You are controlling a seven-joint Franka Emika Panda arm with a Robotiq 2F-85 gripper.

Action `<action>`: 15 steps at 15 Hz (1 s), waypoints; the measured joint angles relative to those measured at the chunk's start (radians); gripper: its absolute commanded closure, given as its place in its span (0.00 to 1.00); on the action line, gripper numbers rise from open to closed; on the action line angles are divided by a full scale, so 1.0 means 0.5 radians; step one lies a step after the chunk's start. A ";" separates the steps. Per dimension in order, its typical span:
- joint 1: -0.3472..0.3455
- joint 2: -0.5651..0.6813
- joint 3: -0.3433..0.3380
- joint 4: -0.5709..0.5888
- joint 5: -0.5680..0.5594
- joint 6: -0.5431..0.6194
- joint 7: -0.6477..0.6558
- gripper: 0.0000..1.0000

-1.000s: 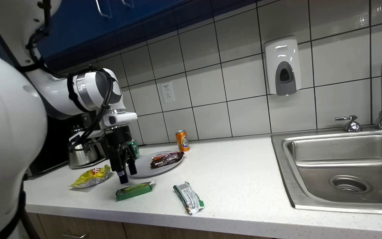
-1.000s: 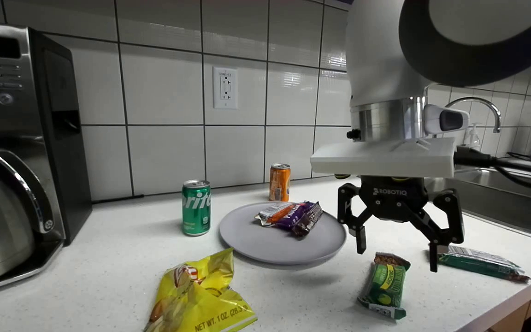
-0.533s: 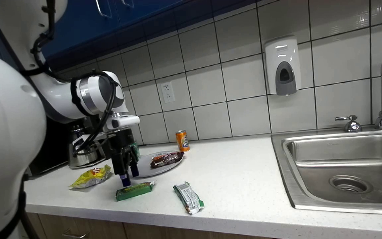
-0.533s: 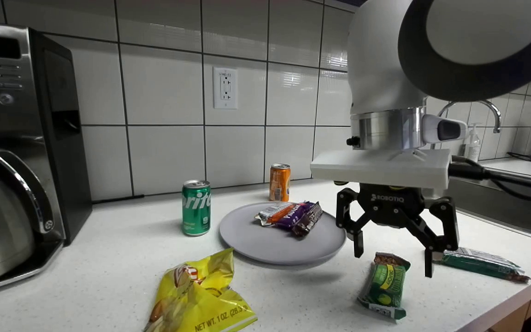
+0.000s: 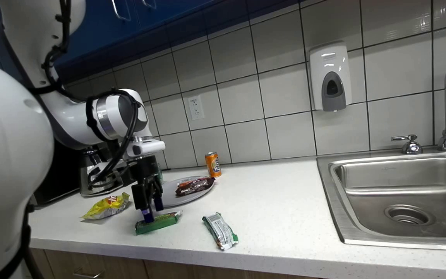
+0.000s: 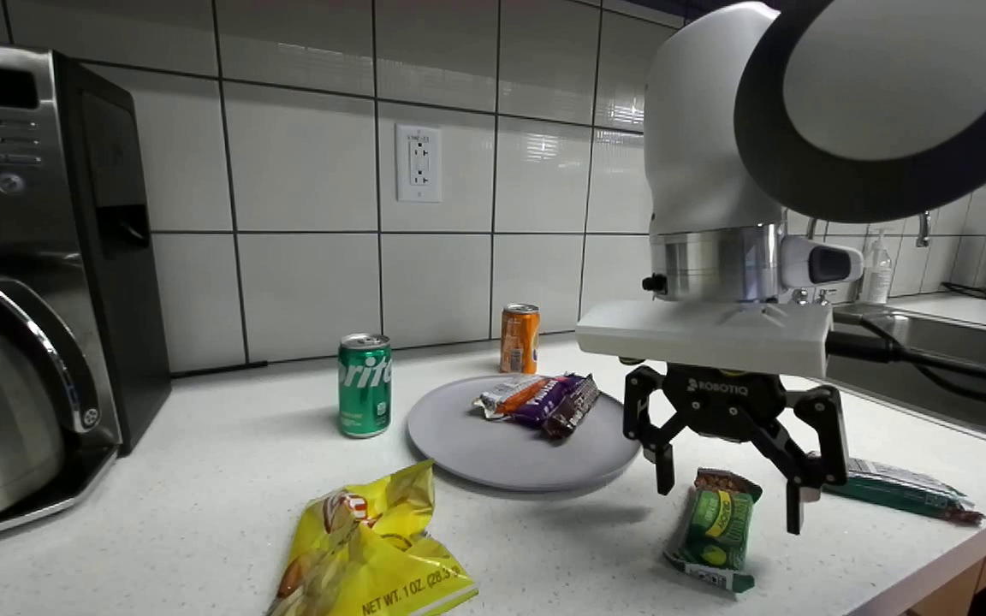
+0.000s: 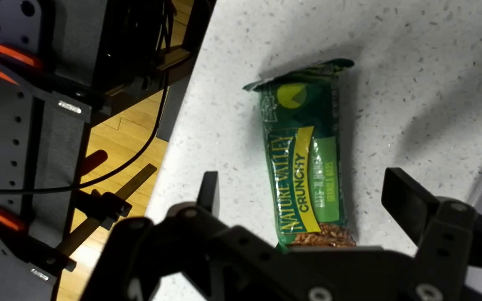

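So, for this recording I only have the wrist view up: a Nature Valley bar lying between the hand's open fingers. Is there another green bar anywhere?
Observer: Yes, in both exterior views a second green-wrapped bar lies on the counter, apart from the Nature Valley bar below the hand.
Operator: And that grey edge at my lower right, is anything on it?
Observer: It looks to be the plate; in an exterior view, wrapped snack bars lie on it.
Operator: Any drinks about?
Observer: Two, both standing upright near the plate: a green can and an orange can.
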 measured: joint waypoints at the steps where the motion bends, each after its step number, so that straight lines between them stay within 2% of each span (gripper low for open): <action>1: 0.000 0.011 -0.002 -0.001 0.000 0.014 0.000 0.00; 9: 0.000 0.072 -0.007 -0.003 -0.001 0.083 0.000 0.00; 10: 0.000 0.075 -0.009 -0.004 -0.005 0.086 0.000 0.22; 12: 0.000 0.079 -0.011 -0.004 -0.012 0.091 0.000 0.34; 15: 0.000 0.086 -0.012 -0.004 -0.016 0.099 0.000 0.60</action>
